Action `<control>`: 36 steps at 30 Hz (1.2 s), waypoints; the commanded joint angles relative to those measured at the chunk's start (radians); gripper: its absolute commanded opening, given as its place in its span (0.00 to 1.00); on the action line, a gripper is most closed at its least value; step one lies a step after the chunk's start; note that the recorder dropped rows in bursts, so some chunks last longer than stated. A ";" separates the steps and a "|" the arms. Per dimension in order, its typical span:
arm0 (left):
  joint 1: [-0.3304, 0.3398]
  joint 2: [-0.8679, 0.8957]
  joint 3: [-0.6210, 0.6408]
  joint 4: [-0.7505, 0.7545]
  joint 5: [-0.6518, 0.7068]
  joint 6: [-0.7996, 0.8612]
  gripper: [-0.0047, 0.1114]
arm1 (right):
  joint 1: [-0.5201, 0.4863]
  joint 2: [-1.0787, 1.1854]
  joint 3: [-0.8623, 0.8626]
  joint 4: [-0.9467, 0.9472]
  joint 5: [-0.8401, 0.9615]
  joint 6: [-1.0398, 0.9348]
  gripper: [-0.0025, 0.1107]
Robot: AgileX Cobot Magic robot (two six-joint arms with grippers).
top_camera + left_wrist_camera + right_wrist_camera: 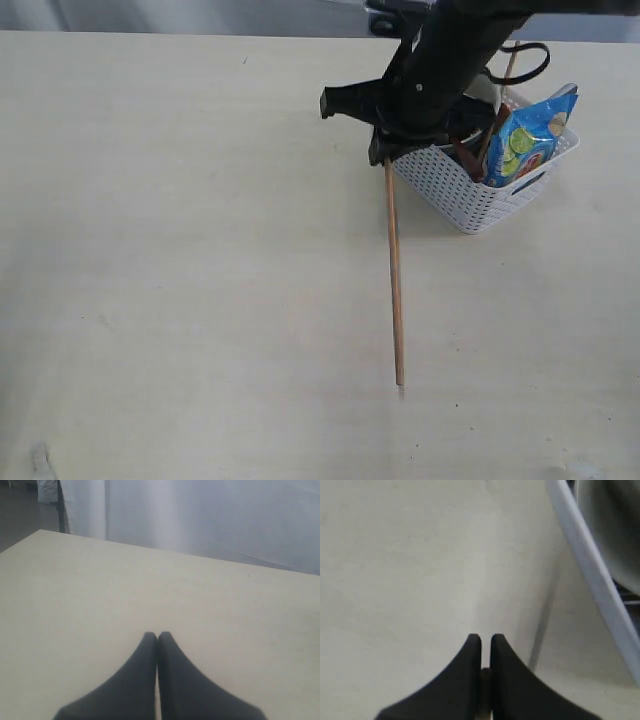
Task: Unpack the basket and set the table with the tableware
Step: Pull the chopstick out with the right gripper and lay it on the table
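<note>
Arm (440,70) covers half the basket (470,195); contents unclear.

on my left wrist feed i see the left tool (157,636) with its two dark fingers (132,685) pressed flat together, the tips touching along a thin seam. it hangs over the pale bench (100,590), whose far edge runs at a slant across the feed. behind that edge hangs a white curtain (200,515). by one far corner i can make out a dark upright post (61,505) and a patch of dim floor (20,510).
</note>
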 commanded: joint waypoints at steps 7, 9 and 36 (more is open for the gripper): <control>0.003 -0.003 0.004 -0.003 -0.003 0.002 0.04 | 0.000 0.014 0.048 0.001 -0.051 0.007 0.02; 0.003 -0.003 0.004 -0.003 -0.003 0.002 0.04 | 0.000 0.014 0.048 0.001 -0.049 0.005 0.02; 0.003 -0.003 0.004 0.004 -0.003 0.000 0.04 | -0.003 0.089 0.048 -0.123 -0.120 0.075 0.02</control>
